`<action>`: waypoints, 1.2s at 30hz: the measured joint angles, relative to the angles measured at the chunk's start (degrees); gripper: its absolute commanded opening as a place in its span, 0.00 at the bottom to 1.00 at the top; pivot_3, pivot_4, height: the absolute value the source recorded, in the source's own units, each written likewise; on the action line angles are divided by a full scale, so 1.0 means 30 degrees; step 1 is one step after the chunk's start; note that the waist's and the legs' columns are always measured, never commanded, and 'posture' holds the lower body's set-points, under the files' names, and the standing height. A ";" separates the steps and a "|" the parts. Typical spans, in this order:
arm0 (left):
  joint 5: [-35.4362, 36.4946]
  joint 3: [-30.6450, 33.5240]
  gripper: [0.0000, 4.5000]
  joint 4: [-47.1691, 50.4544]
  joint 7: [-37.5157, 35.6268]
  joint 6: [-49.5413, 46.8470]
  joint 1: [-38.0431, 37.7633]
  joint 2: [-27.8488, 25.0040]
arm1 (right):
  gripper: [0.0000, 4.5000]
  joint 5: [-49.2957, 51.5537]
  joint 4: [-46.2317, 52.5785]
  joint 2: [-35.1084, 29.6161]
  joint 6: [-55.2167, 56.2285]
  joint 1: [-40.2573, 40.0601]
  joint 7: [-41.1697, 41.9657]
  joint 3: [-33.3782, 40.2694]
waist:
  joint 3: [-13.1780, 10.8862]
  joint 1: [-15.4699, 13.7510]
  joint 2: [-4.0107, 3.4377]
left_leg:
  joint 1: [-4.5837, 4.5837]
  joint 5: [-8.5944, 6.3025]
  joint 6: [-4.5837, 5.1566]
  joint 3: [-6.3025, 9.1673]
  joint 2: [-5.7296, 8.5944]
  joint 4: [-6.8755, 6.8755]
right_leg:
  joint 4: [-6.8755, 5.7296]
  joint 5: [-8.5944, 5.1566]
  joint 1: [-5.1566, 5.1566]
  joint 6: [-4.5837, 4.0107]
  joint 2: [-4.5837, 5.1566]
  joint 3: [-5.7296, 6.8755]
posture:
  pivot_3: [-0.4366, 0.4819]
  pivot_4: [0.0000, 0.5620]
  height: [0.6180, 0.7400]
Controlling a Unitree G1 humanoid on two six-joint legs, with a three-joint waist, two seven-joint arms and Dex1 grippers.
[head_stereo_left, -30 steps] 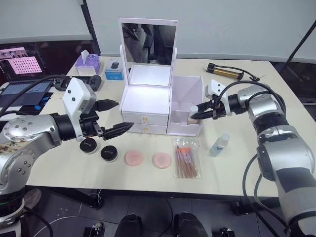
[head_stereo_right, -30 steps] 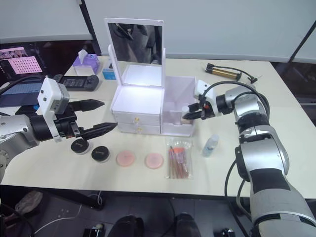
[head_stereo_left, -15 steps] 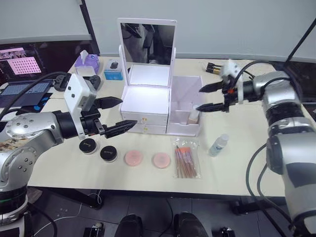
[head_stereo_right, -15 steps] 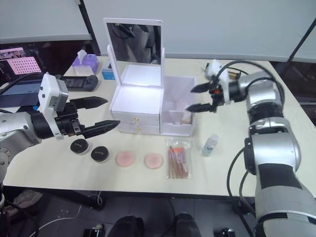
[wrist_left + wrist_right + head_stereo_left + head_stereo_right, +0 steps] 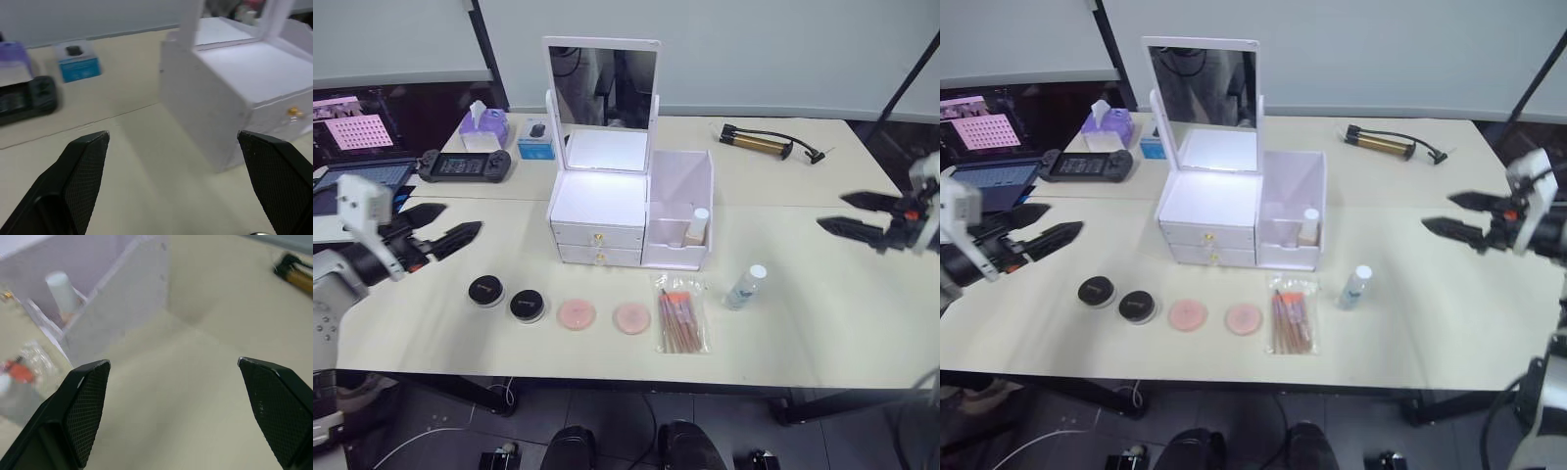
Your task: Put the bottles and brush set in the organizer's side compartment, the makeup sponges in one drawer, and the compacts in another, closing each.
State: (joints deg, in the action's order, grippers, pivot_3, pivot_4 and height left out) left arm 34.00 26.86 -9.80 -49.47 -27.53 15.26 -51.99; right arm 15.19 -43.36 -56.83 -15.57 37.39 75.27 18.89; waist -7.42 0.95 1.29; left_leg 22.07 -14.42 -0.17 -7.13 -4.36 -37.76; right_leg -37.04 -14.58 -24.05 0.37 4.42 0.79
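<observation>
I had both arms drawn wide apart at that moment, each hanging out over the pale table point(image 5: 822, 323) and well clear of the work. The left gripper point(image 5: 438, 228) sat at about nine o'clock from the organizer point(image 5: 628, 206), fingers spread wide and pointing in toward it, holding nothing. The right gripper point(image 5: 854, 215) was out near three o'clock, its fingers likewise parted and empty, aimed back across the table. The organizer stood at the centre with its mirror point(image 5: 603, 86) upright and both front drawers shut. The beige bottle point(image 5: 697, 226) stood upright inside the side compartment. The clear bottle point(image 5: 746, 287) was on the table at roughly four o'clock from the organizer, near it but apart. The brush set point(image 5: 682, 313) lay flat at about five o'clock, just beside that bottle. The two makeup sponges point(image 5: 605, 315) lay side by side at six o'clock, and the two compacts point(image 5: 507, 298) sat at about seven o'clock, I think just short of touching each other, though I could not be sure from the head views.
</observation>
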 measured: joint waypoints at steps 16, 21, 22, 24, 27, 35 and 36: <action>-0.1134 0.0908 1.00 -0.5239 -0.1119 0.2639 0.0897 0.0058 | 0.99 0.2628 0.5463 0.0864 -0.1417 -0.4778 -0.3678 0.2168 | 0.0002 -0.0120 0.0010 | -0.0001 -0.0008 0.0006 -0.0010 -0.0012 -0.0007 | -0.0007 -0.0001 0.0015 0.0004 0.0007 0.0020 | 0.48 0.27 0.72; -0.0703 -0.0829 1.00 -0.2655 -0.2733 0.0943 0.1428 0.0044 | 0.99 0.3506 0.7990 0.1116 -0.3368 -0.6042 -0.3797 0.1953 | 0.0003 -0.0242 0.0012 | 0.0014 -0.0010 0.0011 -0.0006 -0.0011 -0.0018 | -0.0011 -0.0001 0.0013 0.0006 0.0006 0.0025 | 0.48 0.27 0.72; -0.0606 -0.1176 1.00 -0.2082 -0.2991 0.0631 0.1640 0.0038 | 0.99 0.3670 0.8509 0.1116 -0.3686 -0.6108 -0.3734 0.1844 | 0.0003 -0.0237 0.0012 | 0.0017 -0.0010 0.0010 -0.0007 -0.0010 -0.0020 | -0.0013 0.0000 0.0011 0.0006 0.0005 0.0021 | 0.48 0.27 0.72; -0.0495 -0.2420 1.00 -0.0770 -0.3606 -0.0244 0.2794 -0.0039 | 0.99 0.4446 1.0150 0.1092 -0.4957 -0.6336 -0.3701 0.1764 | 0.0002 -0.0261 0.0015 | 0.0021 -0.0010 0.0009 0.0013 -0.0008 -0.0024 | -0.0014 0.0000 0.0015 0.0007 -0.0005 0.0028 | 0.48 0.27 0.72; -0.0201 -0.4535 1.00 0.1520 -0.4462 -0.1472 0.4851 -0.0039 | 0.99 0.5615 1.3151 0.1086 -0.6541 -0.6689 -0.3836 0.1524 | 0.0002 -0.0307 0.0016 | 0.0017 -0.0009 0.0008 0.0025 0.0005 -0.0025 | -0.0008 -0.0001 0.0024 0.0011 -0.0008 0.0014 | 0.48 0.27 0.72; 0.1114 -0.7497 1.00 0.4356 -0.6131 -0.3415 0.7815 0.1502 | 0.99 0.6804 1.8333 0.1460 -0.8546 -0.8204 -0.5653 0.1109 | 0.0001 -0.0338 0.0019 | 0.0015 -0.0006 0.0009 0.0047 0.0008 -0.0027 | -0.0004 -0.0008 0.0028 0.0020 -0.0023 0.0010 | 0.48 0.27 0.72; 0.1106 -0.8030 1.00 0.4601 -0.6460 -0.3528 0.7858 0.1523 | 0.99 0.6770 1.8956 0.1564 -0.8620 -0.8597 -0.5931 0.0906 | 0.0002 -0.0345 0.0019 | 0.0015 -0.0005 0.0008 0.0049 0.0007 -0.0027 | -0.0003 -0.0009 0.0030 0.0021 -0.0026 0.0010 | 0.48 0.27 0.72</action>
State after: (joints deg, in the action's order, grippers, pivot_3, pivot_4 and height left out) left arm 37.31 2.77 4.01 -68.85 -38.12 38.84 -47.42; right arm 35.50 13.50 -52.14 -41.43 11.60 57.47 21.61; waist -7.42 -0.09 1.34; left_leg 22.11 -14.44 -0.15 -6.98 -4.34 -37.84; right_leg -37.05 -14.61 -23.96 0.43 4.35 0.82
